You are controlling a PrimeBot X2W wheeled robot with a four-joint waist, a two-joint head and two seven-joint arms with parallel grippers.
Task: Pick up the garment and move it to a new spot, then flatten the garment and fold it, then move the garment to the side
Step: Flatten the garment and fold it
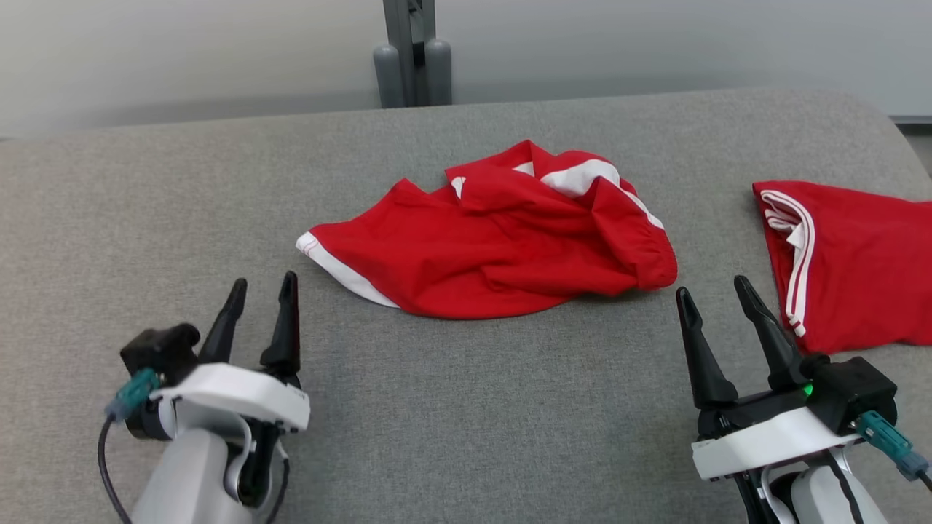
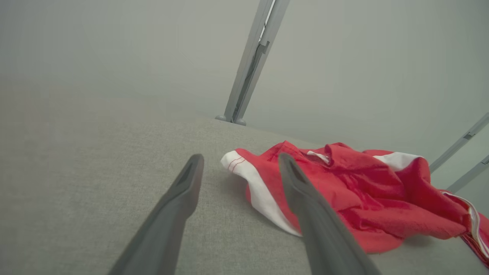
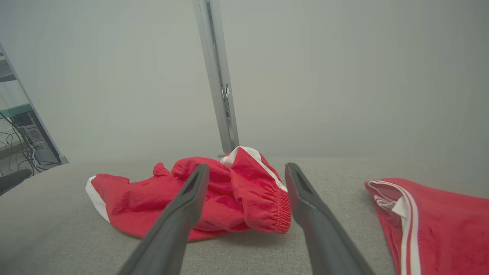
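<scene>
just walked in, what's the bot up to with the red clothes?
Nothing is picked up yet. The left hand and right hand are both open and empty at the near side of the grey table, fingers pointing toward the cloth. The crumpled red garment with white trim lies in a heap mid-table, untouched. A second red garment with white stripes lies off to the right, close beside the right hand.

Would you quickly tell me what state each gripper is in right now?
Left gripper: open, holding nothing.
Right gripper: open, holding nothing.
</scene>
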